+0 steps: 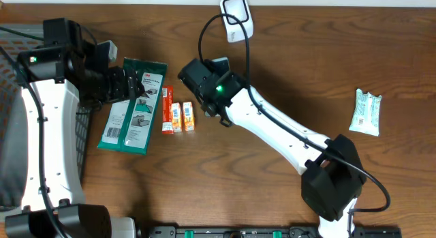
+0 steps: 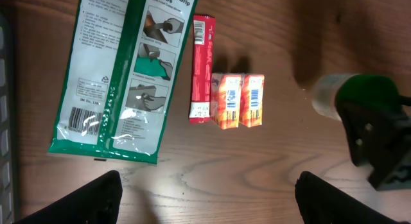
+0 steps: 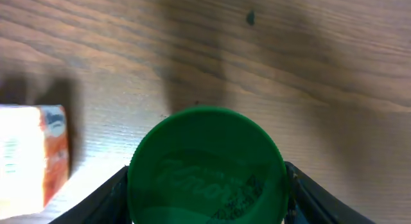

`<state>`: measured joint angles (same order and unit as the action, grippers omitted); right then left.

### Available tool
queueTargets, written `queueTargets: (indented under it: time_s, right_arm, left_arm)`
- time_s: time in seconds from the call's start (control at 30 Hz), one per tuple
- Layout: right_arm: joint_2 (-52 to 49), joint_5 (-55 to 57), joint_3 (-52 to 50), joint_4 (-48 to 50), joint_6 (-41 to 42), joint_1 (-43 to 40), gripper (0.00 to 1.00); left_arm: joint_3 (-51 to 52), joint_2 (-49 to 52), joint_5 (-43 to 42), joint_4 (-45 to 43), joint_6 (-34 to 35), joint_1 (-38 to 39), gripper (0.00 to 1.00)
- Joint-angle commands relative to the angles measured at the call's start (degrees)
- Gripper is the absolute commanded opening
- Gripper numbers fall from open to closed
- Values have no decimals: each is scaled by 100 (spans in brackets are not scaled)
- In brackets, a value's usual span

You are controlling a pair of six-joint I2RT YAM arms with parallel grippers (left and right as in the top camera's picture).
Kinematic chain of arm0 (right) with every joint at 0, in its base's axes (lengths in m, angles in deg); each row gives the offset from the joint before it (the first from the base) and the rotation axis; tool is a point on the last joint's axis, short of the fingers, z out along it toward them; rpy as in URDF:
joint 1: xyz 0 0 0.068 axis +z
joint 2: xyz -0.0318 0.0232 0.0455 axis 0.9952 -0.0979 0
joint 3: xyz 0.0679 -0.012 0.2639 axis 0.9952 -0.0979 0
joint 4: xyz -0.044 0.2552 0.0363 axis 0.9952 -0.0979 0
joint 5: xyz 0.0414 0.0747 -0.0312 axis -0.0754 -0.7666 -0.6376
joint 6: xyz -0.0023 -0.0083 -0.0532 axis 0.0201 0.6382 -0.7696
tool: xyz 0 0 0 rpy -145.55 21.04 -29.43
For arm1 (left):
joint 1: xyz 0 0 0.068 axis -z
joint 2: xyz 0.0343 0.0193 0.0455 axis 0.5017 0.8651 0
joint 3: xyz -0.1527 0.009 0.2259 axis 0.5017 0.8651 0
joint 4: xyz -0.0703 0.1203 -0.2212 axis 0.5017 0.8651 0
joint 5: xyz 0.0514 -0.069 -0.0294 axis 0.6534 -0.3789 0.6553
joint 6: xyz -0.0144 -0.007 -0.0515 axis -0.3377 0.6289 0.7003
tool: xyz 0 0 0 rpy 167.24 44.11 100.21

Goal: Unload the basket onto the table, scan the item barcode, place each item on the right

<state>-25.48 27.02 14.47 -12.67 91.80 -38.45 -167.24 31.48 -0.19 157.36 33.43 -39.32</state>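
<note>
Left gripper (image 2: 205, 208): spread wide, holding nothing.
Bottle (image 2: 356, 92): just right of the orange boxes (image 2: 237, 99), long axis along the right fingers, green cap facing the wrist.
Right gripper (image 3: 207, 185): half-spread, pinching the cap's sides.
Scanner (image 1: 235, 16): far edge.

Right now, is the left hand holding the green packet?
No, the left hand hangs open and empty, and the green packet lies flat on the table beyond it.
</note>
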Motion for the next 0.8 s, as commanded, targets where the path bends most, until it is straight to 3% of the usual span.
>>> queueTargets:
  time_s: [0.0, 0.2, 0.6, 0.7, 0.77]
  right_arm:
    - [-17, 284, -328, 199, 118, -33, 47]
    - [-17, 275, -549, 317, 116, -131, 42]
    - [-17, 155, -581, 350, 120, -138, 45]
    - [-17, 22, -581, 350, 118, -140, 59]
    - [-17, -9, -581, 341, 116, -140, 73]
  left_arm:
    - [17, -83, -31, 20, 28, -2, 87]
    - [17, -83, -31, 20, 28, -2, 87]
    - [17, -83, -31, 20, 31, -2, 87]
    - [17, -83, -31, 20, 31, -2, 87]
    - [17, -83, -31, 20, 28, -2, 87]
